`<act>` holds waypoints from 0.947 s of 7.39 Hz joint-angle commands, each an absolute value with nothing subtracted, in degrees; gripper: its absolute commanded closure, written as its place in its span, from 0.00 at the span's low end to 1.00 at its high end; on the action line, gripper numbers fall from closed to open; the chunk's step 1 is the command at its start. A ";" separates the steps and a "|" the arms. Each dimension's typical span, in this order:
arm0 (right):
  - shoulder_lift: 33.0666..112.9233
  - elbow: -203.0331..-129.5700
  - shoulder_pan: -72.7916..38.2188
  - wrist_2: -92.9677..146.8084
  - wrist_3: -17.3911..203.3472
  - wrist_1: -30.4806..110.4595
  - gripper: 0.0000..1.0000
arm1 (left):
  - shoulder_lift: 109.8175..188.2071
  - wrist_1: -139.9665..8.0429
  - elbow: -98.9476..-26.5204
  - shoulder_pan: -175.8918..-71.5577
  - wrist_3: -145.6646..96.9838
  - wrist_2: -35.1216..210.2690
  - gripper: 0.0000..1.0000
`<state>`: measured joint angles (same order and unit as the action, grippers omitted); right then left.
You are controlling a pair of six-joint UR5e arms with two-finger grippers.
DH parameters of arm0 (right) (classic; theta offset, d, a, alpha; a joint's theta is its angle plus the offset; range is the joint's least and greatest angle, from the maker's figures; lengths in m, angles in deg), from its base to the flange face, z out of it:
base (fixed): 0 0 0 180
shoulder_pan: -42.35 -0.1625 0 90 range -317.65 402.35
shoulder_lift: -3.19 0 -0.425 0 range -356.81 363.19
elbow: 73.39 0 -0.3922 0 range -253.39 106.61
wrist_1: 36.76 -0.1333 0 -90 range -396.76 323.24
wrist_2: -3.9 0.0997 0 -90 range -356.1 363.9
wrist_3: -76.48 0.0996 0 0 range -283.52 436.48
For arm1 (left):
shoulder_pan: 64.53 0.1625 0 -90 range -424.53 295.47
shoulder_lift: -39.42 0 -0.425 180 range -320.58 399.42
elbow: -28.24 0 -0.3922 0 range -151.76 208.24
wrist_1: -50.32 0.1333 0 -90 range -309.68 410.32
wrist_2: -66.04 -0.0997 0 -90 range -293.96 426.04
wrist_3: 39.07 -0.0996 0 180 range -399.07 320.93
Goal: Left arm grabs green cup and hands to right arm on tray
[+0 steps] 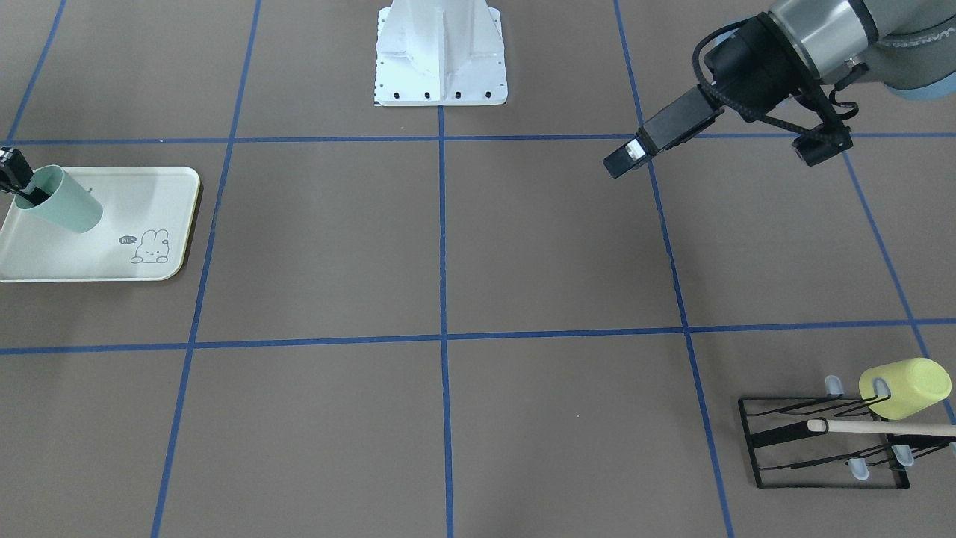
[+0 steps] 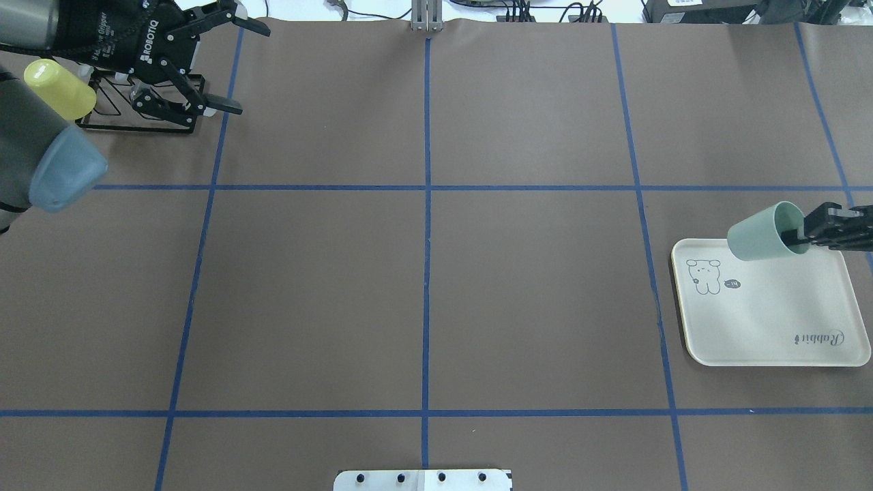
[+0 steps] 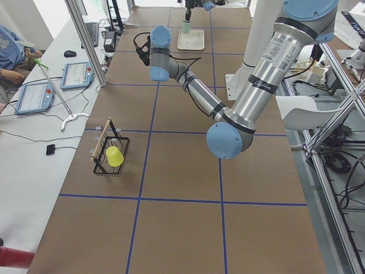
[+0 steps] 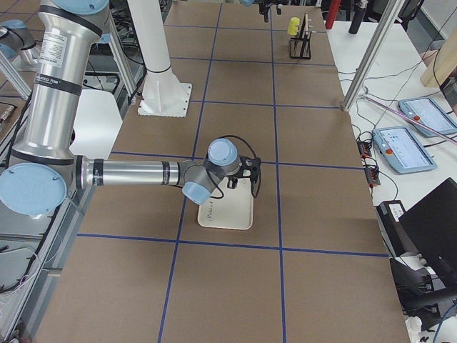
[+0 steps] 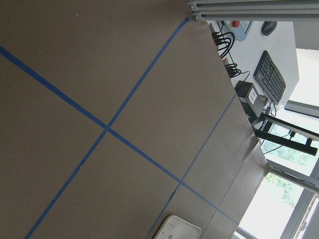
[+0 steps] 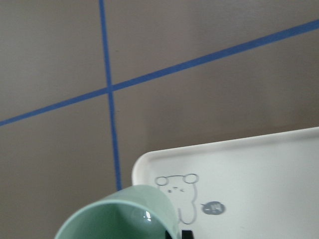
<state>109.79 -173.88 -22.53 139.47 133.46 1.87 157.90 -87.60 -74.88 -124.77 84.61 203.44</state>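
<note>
The pale mint-green cup [image 2: 758, 236] hangs tilted over the far corner of the cream tray [image 2: 771, 327], its mouth towards the right gripper [image 2: 795, 237]. That gripper is shut on the cup's rim, with one finger inside the cup. In the front-facing view the cup [image 1: 66, 203] is over the tray [image 1: 112, 258] at the left edge. In the right wrist view the cup's rim [image 6: 119, 211] fills the bottom, above the tray's bunny corner [image 6: 249, 164]. The left gripper [image 2: 235, 61] is open and empty, raised at the far left by the rack.
A yellow-green cup [image 2: 58, 88] lies on a black wire rack [image 2: 146, 119] at the far left corner; both also show in the front-facing view, the cup [image 1: 904, 387] on the rack [image 1: 821, 448]. The white robot base [image 1: 441, 52] stands at the middle edge. Blue tape lines grid the brown table.
</note>
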 commanded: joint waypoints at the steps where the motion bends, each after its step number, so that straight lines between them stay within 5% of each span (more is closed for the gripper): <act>1: 111.29 -174.03 -19.21 133.49 124.92 8.13 1.00 | 158.07 -84.42 -75.30 -124.82 83.01 203.33 0.00; 7: 110.85 -174.91 -15.57 132.66 123.76 12.90 1.00 | 158.07 -83.98 -75.39 -124.65 83.01 202.89 0.00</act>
<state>110.86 -175.03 -15.86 132.77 123.78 12.78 158.07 -83.99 -75.39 -124.66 83.01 202.93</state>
